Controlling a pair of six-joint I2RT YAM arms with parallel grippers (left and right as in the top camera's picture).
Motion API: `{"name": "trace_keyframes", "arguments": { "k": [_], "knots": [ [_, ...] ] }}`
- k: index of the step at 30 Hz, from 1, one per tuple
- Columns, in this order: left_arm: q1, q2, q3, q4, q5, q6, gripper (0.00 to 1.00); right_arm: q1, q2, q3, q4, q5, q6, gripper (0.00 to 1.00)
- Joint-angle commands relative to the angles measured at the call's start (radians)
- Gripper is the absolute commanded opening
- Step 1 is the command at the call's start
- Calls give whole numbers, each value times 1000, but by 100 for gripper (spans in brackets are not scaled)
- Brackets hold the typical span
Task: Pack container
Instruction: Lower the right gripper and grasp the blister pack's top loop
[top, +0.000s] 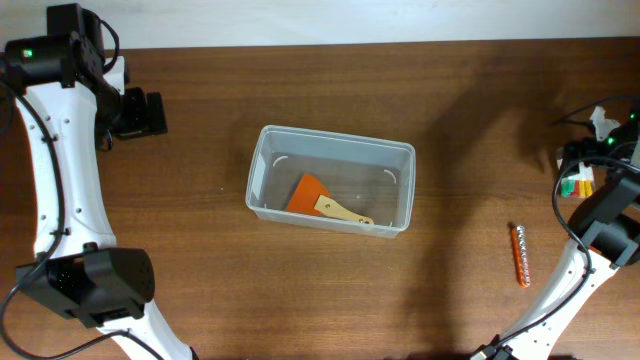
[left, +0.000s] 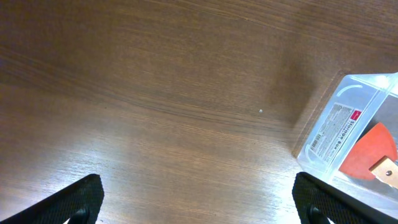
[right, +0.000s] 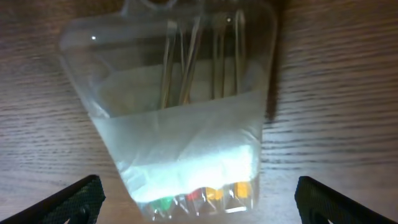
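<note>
The container (top: 330, 138), a clear shallow bin, stands mid-table with an orange scraper (top: 308, 192) on a wooden handle lying inside. In the left wrist view the container (left: 323, 134) shows at the right edge with the scraper (left: 367, 152) in it. My left gripper (top: 155, 112) hovers open at the far left over bare wood, well apart from the bin; its gripper (left: 199, 202) holds nothing. My right gripper (top: 585, 165) is open at the far right, directly above a clear packet (right: 180, 124) of thin picks with coloured heads, which lies between its fingertips (right: 84, 196) untouched.
An orange ridged bit (top: 520, 255) lies on the table between the bin and the right arm. The packet (top: 577, 186) sits close to the right table edge. The arms reach in from the near edge.
</note>
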Motion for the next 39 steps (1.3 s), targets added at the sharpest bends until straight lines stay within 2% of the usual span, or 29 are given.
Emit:
{"name": "trace_keyframes", "arguments": {
  "k": [1,14,25,39],
  "knots": [
    [6,-4,10,-1,-7,12,99,6,5,-18,14,9,-11,99],
    [6,-4,10,-1,-7,12,99,56,5,-18,98,11,-45,99],
    [6,-4,10,-1,-7,12,99,77,5,-22,103,35,-40,99],
    [6,-4,10,-1,-7,12,99,76,5,-119,137,36,-40,99]
  ]
}}
